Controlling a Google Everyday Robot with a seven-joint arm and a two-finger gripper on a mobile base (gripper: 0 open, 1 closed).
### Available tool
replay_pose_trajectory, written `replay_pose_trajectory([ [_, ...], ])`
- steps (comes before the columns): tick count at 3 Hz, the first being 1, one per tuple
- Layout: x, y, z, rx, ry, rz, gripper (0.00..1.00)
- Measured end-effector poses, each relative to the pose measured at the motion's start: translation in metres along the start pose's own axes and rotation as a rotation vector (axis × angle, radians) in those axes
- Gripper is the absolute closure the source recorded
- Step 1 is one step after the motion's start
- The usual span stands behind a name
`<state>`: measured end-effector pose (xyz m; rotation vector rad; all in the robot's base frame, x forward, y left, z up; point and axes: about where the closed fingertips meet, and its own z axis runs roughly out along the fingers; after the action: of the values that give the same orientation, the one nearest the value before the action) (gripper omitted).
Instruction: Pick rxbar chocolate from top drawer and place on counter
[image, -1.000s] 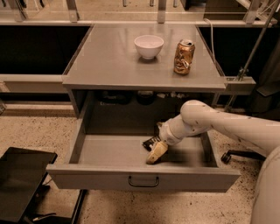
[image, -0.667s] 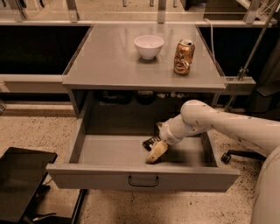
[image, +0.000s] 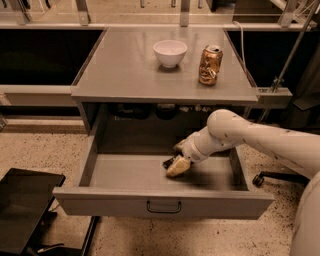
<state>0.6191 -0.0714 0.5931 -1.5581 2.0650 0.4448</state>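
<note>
The top drawer (image: 125, 172) is pulled open below the counter (image: 125, 65). My white arm reaches in from the right, and my gripper (image: 177, 157) is low inside the drawer, right of its middle. A small dark piece, the rxbar chocolate (image: 168, 162), shows at the gripper's left side, on or just above the drawer floor. Most of the bar is hidden by the gripper.
A white bowl (image: 170, 52) and a dented copper-gold can (image: 210, 65) stand on the counter at the back right. A black flat panel (image: 22, 210) sits on the floor at the lower left. A chair caster (image: 259, 180) is at the right of the drawer.
</note>
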Motion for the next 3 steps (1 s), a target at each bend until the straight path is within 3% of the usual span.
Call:
replay_pose_trajectory([
  [1, -0.005, 0.0, -0.007, 0.0, 0.0, 0.0, 1.0],
  [2, -0.006, 0.0, -0.008, 0.0, 0.0, 0.0, 1.0],
  [3, -0.019, -0.016, -0.069, 0.107, -0.048, -0.045, 1.0],
])
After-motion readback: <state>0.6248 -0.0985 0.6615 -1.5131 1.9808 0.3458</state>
